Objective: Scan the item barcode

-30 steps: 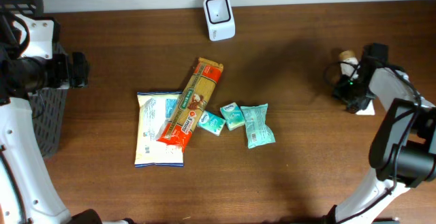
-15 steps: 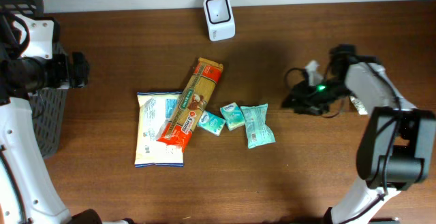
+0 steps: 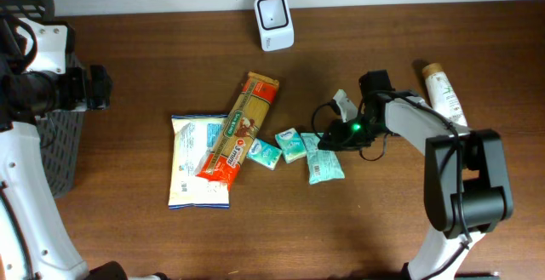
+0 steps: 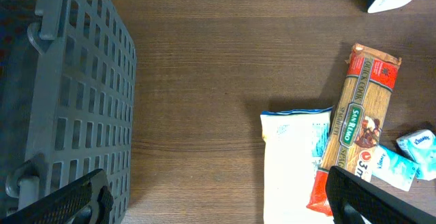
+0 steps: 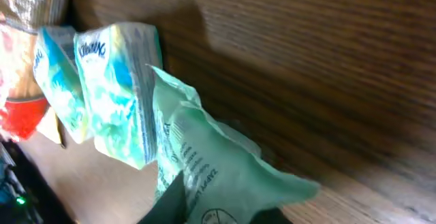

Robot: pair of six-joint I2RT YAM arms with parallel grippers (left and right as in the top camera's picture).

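A pale green packet (image 3: 325,162) lies right of the middle of the table, next to two small tissue packs (image 3: 290,145). My right gripper (image 3: 329,139) sits at the packet's upper edge. In the right wrist view the green packet (image 5: 218,163) fills the space between the two dark fingers (image 5: 170,200), which press on its crinkled end. The white barcode scanner (image 3: 274,11) stands at the table's far edge. Far to the left, beside the basket, my left gripper (image 4: 218,207) hangs open with bare wood and part of a white bag in view between its fingers.
A long pasta packet (image 3: 243,127) lies across a white bag (image 3: 196,165) left of the tissue packs. A dark grey basket (image 4: 61,101) stands at the left edge. A small bottle (image 3: 443,88) lies at the right side.
My right arm swung left from the bottle at the far right to the green packet, and its jaws closed there. The bottle stays lying on the table. The left arm has not moved.
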